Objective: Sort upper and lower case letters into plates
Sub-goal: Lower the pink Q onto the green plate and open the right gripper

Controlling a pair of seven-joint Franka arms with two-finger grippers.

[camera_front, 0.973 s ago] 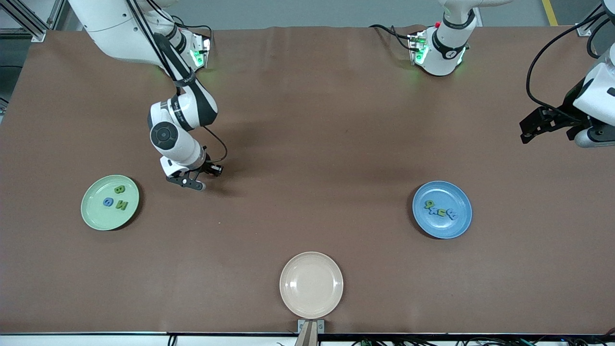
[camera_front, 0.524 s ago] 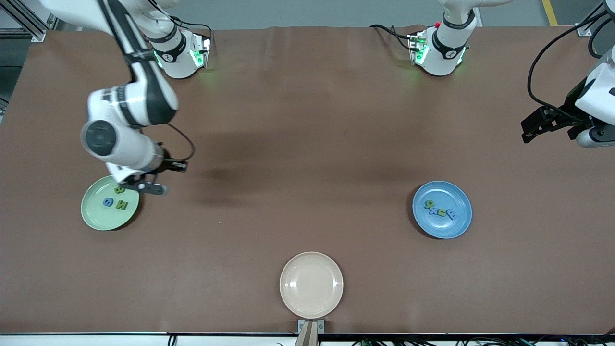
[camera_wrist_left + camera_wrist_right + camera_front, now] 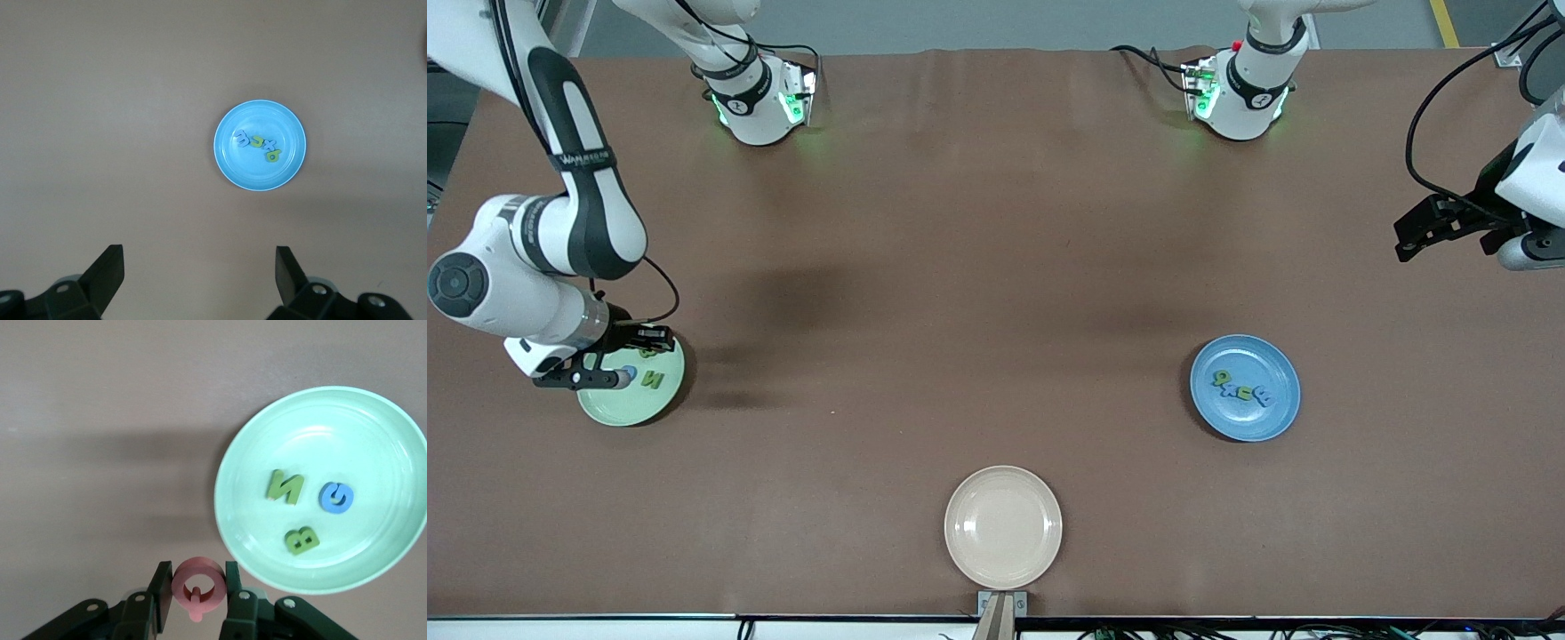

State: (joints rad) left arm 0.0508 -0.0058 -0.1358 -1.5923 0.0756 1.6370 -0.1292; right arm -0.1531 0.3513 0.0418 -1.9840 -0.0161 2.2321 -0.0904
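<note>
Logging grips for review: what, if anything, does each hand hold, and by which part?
The right hand pinches the pink Q by the two outer sides of its ring. The left hand is open, holding nothing.

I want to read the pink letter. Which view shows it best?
The right wrist view: the pink letter sits close and unblocked between the right gripper's fingers. In the front view that gripper hides it; the left wrist view does not show it.

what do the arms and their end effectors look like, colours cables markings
Both arms are glossy white with black joint bands and loose black cables. The right arm carries small grey lettering on a black section, and both bases glow green. The right end effector and left end effector are black with flat two-finger pads.
</note>
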